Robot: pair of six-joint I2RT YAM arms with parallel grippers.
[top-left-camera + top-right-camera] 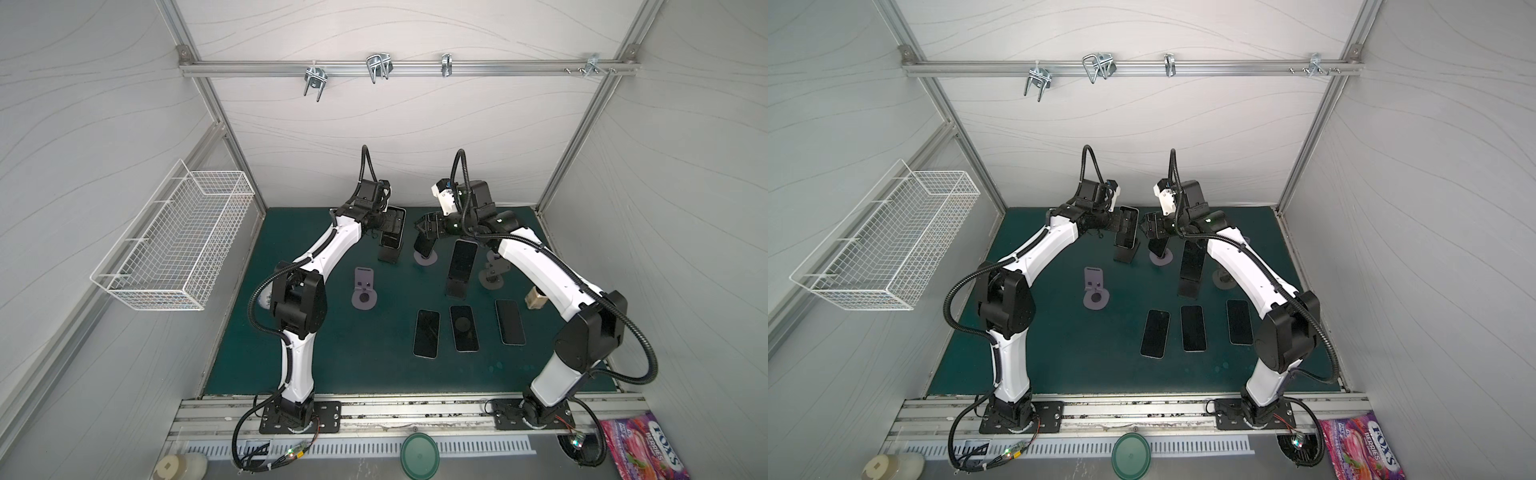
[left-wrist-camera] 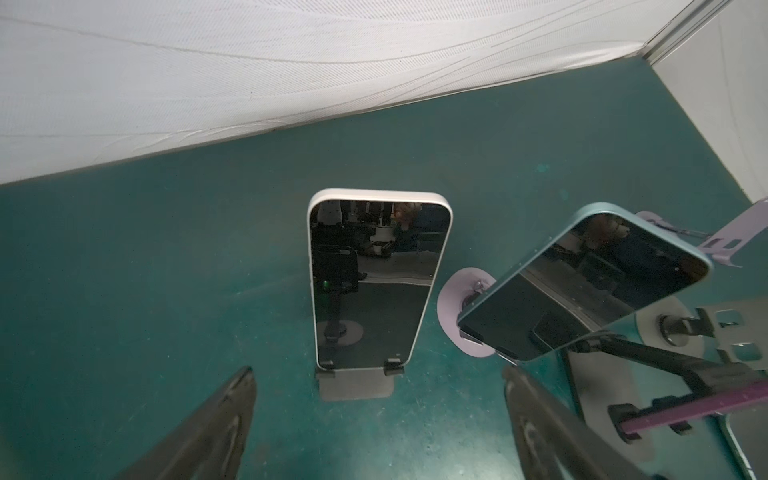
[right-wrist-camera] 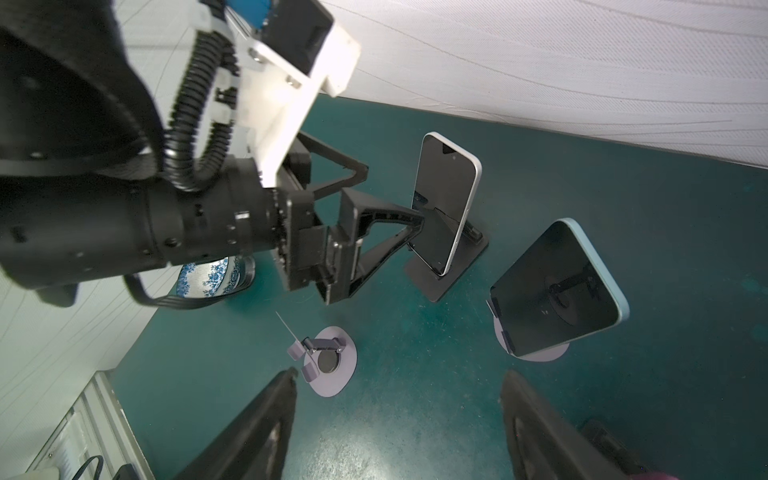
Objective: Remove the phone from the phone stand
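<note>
The phone (image 2: 380,282) stands on a black stand (image 2: 357,386) just left of the middle of the green mat (image 1: 332,353), close to the back wall. It rests on its short bottom edge in the stand's two hooks. Its long axis is nearly upright, leaning back a little toward the wall, with the notched end on top and the dark screen facing the left gripper (image 2: 379,372). That gripper's jaws are spread wider than the phone and clamp nothing; whether a fingertip grazes the screen cannot be told. The right gripper (image 3: 401,373) hovers over the mat with its jaws wide apart and nothing between them. Just beside the task phone, a teal-rimmed phone (image 2: 582,282) tilts on a lilac round-based stand (image 2: 451,299).
</note>
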